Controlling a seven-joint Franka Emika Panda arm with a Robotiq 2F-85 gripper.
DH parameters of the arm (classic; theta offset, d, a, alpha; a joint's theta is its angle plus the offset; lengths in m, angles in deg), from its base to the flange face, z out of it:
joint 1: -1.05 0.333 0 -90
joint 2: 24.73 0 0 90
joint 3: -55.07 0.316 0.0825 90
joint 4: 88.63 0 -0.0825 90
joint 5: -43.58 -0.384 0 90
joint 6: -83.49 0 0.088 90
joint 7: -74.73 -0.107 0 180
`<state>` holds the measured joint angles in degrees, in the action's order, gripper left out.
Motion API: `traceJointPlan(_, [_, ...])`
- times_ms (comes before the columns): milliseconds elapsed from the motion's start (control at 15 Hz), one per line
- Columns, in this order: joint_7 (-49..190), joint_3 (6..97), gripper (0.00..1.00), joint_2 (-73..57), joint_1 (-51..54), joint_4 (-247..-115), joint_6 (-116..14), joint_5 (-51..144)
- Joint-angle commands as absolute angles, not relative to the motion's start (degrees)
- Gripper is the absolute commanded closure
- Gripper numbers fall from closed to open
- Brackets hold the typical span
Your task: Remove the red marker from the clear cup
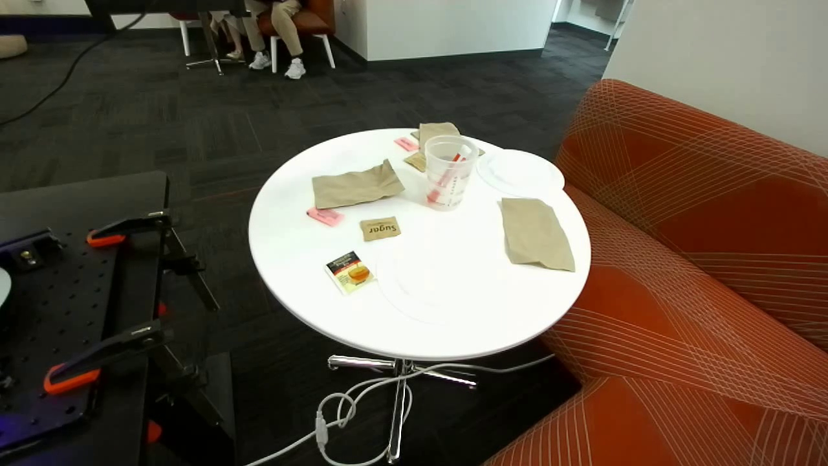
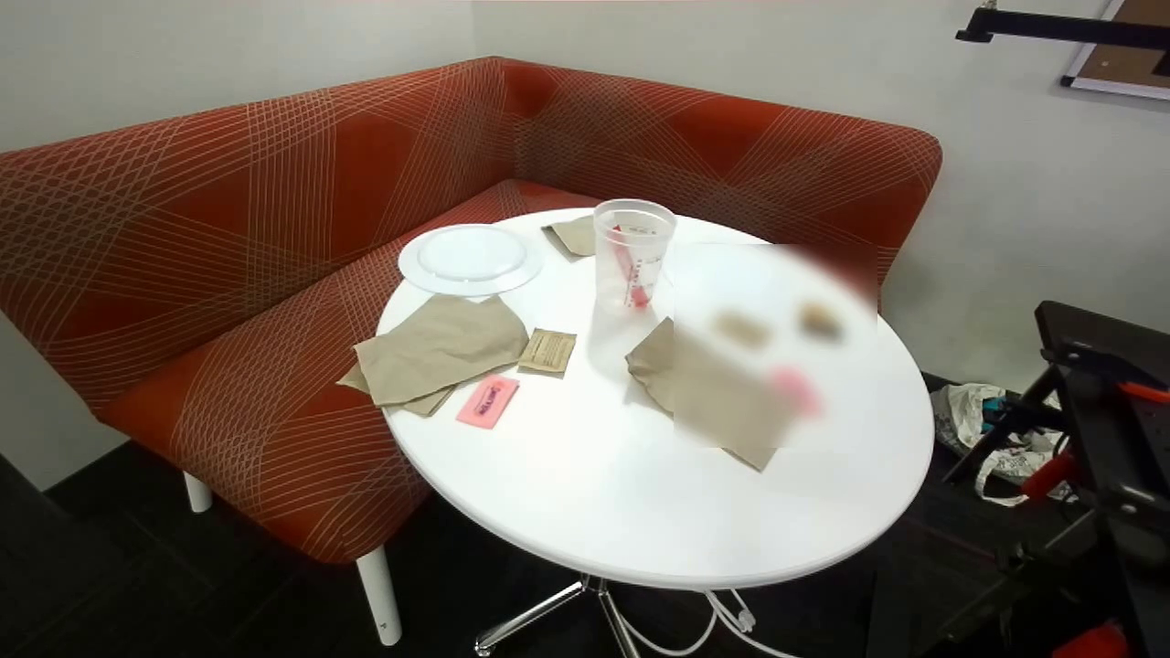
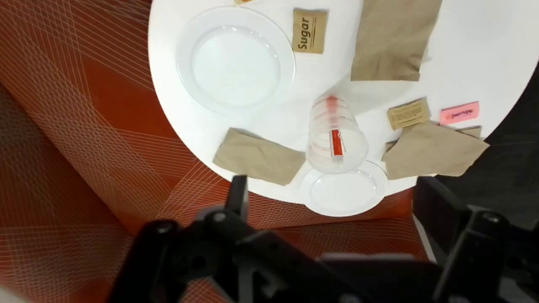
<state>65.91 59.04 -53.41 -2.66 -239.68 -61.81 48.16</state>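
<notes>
The clear cup [image 1: 457,196] stands upright on the round white table, and it also shows in an exterior view [image 2: 654,274] and in the wrist view [image 3: 357,147]. The red marker [image 1: 446,176] leans inside the cup, its lower end at the cup's bottom and its upper end near the rim. It shows through the cup wall in an exterior view [image 2: 623,260] and from above in the wrist view [image 3: 336,143]. My gripper [image 3: 332,183] is open and empty, its fingers wide apart. It appears above the table, apart from the cup. Neither exterior view shows it.
Tan napkins [image 1: 537,234], a sugar packet [image 1: 380,228], pink packets [image 1: 325,216] and a tea packet [image 1: 349,272] lie around the cup. White plates [image 3: 188,90] lie on the table [image 1: 284,259]. A red bench [image 2: 274,228] borders it. Part of an exterior view is blurred.
</notes>
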Motion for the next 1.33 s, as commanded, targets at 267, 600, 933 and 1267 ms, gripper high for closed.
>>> traceJointPlan(267, [69.4, 58.9, 0.00, -35.5, -1.4, -227.2, -66.5, 50.6])
traceJointPlan(600, [71.7, 58.2, 0.00, -26.1, -0.2, -219.6, -66.7, 50.8])
traceJointPlan(933, [73.7, 57.5, 0.00, -18.4, 0.3, -213.6, -65.6, 49.4])
traceJointPlan(1267, [75.9, 57.7, 0.00, -14.0, 0.2, -210.7, -64.8, 47.3])
